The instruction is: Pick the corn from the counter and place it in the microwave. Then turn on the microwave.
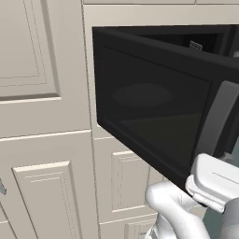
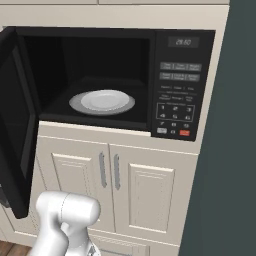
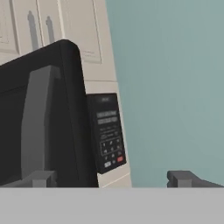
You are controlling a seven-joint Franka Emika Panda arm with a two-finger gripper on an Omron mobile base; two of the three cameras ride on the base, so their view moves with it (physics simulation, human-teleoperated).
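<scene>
I see the microwave (image 2: pixel 120 82) with its door (image 1: pixel 154 109) swung wide open to the left; in the right base view the door's edge runs down the left side of the picture, and the cavity stands open and unobstructed in front; inside it lies one round white plate (image 2: pixel 103 101) on a grey turntable, with bare dark floor all round it; I cannot make out any corn on the plate or elsewhere in these pictures. To the right of the cavity sits one keypad (image 2: pixel 180 85) with a small display at the top and one red button (image 2: pixel 184 133) at the bottom right; beyond it a flat teal wall (image 2: pixel 230 150) closes off that side. Below the microwave are two cream cabinet doors (image 2: pixel 135 187) with two upright grey handles side by side.

In the left base view the door's dark glass faces me and its curved grey handle (image 1: pixel 217 119) is partly cut off at the right edge. My gripper (image 3: pixel 112 179) has its two finger tips (image 3: pixel 183 178) spread as wide as they go, with nothing between them; the left tip sits just at the foot of the door handle, though I cannot tell whether it touches; the right tip stands against the teal wall, clear of everything.
</scene>
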